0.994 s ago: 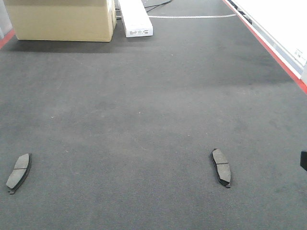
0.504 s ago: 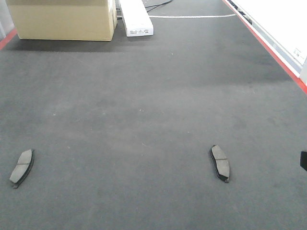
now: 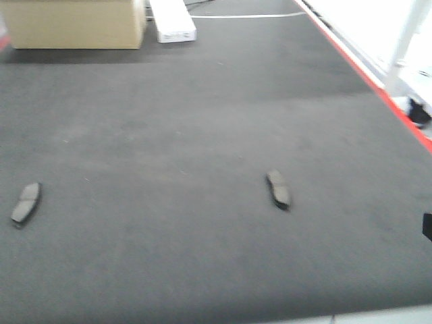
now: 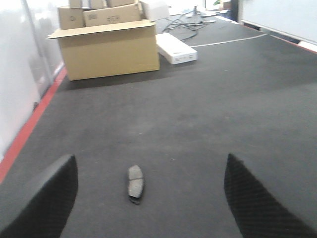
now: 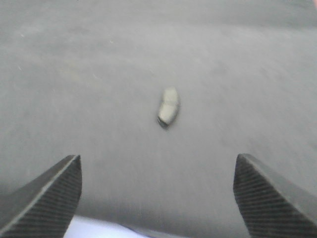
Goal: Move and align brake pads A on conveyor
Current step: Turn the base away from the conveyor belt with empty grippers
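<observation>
Both pads sit higher in view, perhaps camera motion: flat dark-grey left brake pad [image 3: 25,202] and right brake pad [image 3: 278,190] on the matte carpet-like conveyor [image 3: 202,121]. Spread and empty, left hand [image 4: 149,156] and right hand [image 5: 157,157] each face one pad lengthwise ahead.

Conveyor [image 3: 202,121]: dark grey, matte, fine carpet-like texture; a faintly paler band crosses mid-frame.
Red stripe [image 3: 364,74]: runs along the belt edge, upper right of the front view. The same red is at the left edge of the left wrist view.
Lower-left brake pad [image 3: 26,202]: mid grey, lighter than the belt, with a darker rim. In the left wrist view [image 4: 135,179] a thin dark line crosses its middle.
Centre-right brake pad [image 3: 278,189]: same grey. It looks pale and washed out, blurred, in the right wrist view [image 5: 168,106].
Cardboard box [image 3: 74,23]: tan, upper left.
Flat box [image 3: 172,20]: white.
Left tool [image 4: 149,155]: fingers [image 4: 47,203] black, fine dotted weave.
Right tool [image 5: 157,156]: fingers [image 5: 44,198] black-grey, diagonal ribbed hatch.
</observation>
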You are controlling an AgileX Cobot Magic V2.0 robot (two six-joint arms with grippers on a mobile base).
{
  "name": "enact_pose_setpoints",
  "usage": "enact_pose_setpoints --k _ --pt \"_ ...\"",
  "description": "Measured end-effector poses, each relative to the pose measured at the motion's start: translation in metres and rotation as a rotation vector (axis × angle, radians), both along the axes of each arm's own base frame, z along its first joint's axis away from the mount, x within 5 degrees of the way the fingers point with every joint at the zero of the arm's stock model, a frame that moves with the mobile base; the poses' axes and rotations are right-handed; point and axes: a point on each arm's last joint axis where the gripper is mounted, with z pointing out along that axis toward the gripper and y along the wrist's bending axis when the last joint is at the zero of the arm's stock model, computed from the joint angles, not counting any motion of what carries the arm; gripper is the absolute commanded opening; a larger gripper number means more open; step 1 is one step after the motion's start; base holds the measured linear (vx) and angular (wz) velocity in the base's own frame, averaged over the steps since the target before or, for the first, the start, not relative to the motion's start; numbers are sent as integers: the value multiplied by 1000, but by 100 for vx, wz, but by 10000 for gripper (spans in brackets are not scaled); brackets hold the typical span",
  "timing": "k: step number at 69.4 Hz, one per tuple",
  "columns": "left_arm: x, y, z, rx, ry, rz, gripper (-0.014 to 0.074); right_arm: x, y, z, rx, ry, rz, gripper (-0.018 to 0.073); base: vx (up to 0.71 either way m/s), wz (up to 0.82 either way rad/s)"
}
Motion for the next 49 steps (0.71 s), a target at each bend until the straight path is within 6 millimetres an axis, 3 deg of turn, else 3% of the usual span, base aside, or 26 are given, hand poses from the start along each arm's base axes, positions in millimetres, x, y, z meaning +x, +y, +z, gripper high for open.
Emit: enact_pose_setpoints --k 49 --pt "0 0 0 0 0 0 565 0 0 0 0 -1 0 592 -33 -33"
